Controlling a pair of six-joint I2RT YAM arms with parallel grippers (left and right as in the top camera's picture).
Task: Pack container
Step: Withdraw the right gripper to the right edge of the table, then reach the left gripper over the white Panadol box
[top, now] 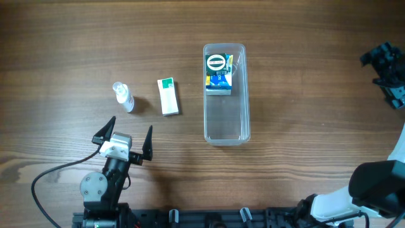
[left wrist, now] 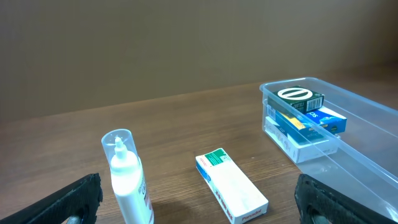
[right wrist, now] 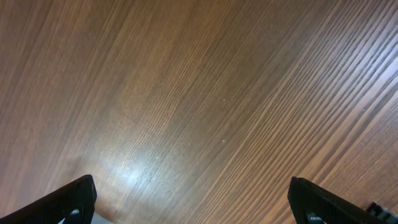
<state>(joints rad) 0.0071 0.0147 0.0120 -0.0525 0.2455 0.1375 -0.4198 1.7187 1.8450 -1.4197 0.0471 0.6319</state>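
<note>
The wooden table (top: 304,126) carried the container (top: 226,120), a long clear tub lying lengthwise near its middle. The left gripper (top: 132,123) hung well to the left of the container's near end and the right gripper (top: 384,66) well to the right of its far end, both with fingers spread wide and holding nothing. Inside the container, at its far end, lay a stack of small boxes (top: 219,74). A white and green box (top: 168,96) lay flat just left of the container, and a small spray bottle (top: 123,97) stood upright farther left.
</note>
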